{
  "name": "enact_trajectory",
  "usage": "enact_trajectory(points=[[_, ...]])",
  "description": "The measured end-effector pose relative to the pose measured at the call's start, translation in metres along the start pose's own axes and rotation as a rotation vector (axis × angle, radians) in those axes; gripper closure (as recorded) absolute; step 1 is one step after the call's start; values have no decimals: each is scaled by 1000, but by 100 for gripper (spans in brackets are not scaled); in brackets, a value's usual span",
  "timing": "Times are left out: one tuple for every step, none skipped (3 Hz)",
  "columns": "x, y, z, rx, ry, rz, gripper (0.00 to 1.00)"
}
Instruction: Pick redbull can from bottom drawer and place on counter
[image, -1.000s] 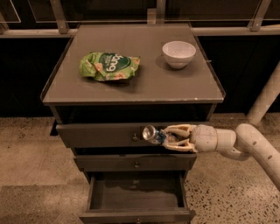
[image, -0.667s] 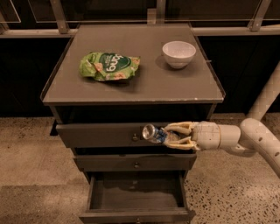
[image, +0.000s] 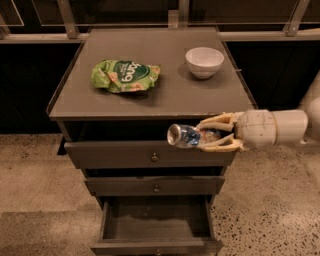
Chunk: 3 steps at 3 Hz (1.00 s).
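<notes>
My gripper (image: 209, 134) reaches in from the right and is shut on the redbull can (image: 183, 135). The can lies sideways between the fingers, its shiny end pointing left, in the air in front of the cabinet. It hangs just below the front edge of the counter (image: 165, 95), level with the top drawer. The bottom drawer (image: 156, 235) is pulled open below, and its inside looks bare.
A green snack bag (image: 125, 76) lies on the counter's left half and a white bowl (image: 204, 61) stands at its back right. The top drawer (image: 150, 154) and middle drawer (image: 156, 185) are shut. A speckled floor surrounds the cabinet.
The gripper with the can has risen a little, from the top drawer's front up toward the counter's front edge. The view has stayed the same.
</notes>
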<state>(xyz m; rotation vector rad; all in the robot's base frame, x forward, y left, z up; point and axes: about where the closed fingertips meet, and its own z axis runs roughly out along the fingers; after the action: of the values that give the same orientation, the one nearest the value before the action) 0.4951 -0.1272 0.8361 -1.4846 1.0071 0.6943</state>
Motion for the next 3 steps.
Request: enact_trajectory(points=[[-41,-27,-18,2,11,-77,100],[-41,-27,-15,-4,14,-75,100],[-48,-46,-16,-27,53,-99,100]])
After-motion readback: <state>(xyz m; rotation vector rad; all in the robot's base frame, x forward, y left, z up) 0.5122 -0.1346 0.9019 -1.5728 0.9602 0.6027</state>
